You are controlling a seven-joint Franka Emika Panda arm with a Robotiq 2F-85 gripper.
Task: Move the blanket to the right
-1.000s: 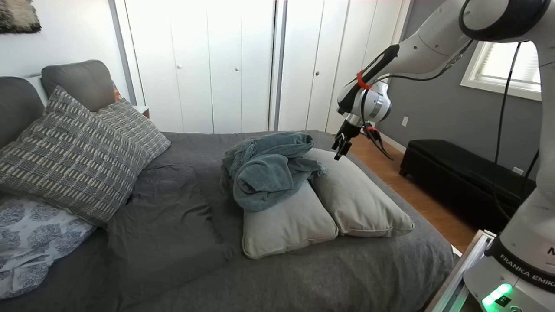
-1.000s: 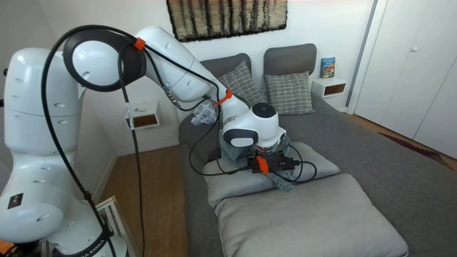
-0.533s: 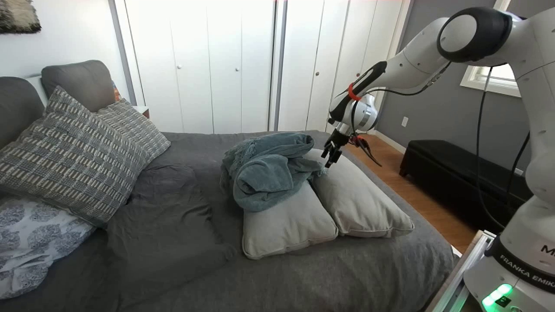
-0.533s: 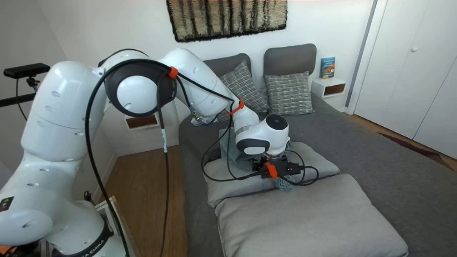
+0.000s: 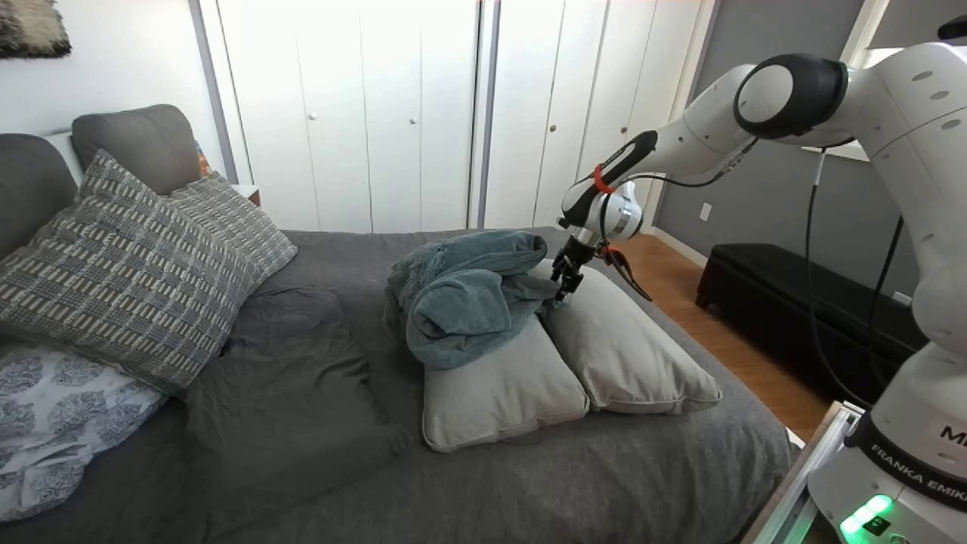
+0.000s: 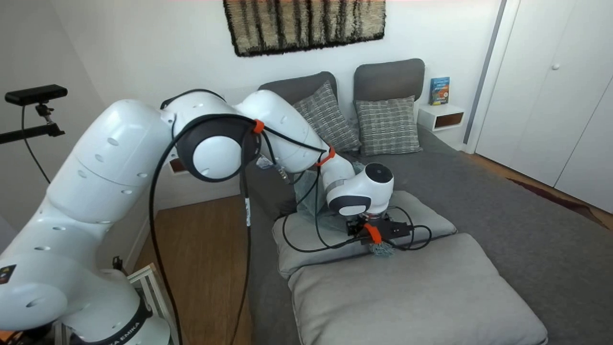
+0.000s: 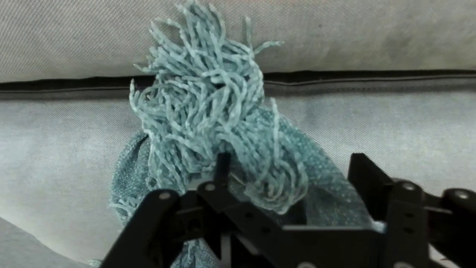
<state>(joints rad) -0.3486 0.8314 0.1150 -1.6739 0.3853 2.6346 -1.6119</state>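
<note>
Soft teal-blue blanket (image 5: 468, 313) is in a loose heap, mostly on one of two plump pale grey fabric cushions (image 5: 502, 397), w/ one side drooping toward the dark grey cloth-covered bed (image 5: 529, 491). Its paler stringy fringe (image 7: 208, 93) crosses the dark gap btwn the cushions in the wrist view, ends lying on the neighboring one. Black two-finger gripper (image 7: 293, 160) is right down at that fringed end, fingers (image 7: 366, 176) spread well apart w/ fringe + fabric btwn them, so no grip on it afaict. Can't tell if either finger touches it tho. White jointed robot arm (image 6: 110, 158) reaches in over the bed, thick black cable (image 6: 152, 206) strapped along it in both exterior views. Grey-and-cream woven pillows (image 5: 143, 272) lean near the dark grey padded headrests (image 6: 390, 79), w/ a white cloth (image 5: 60, 431) in grey floral print just beside. Further out: white folding closet doors (image 5: 340, 113), low black bench (image 5: 793, 302) on brown wood floor (image 6: 206, 258), shaggy striped wall hanging (image 6: 306, 26) above the headrests, plus an upright blue-and-orange book (image 6: 439, 91) on a white box shelf (image 6: 438, 109).
</note>
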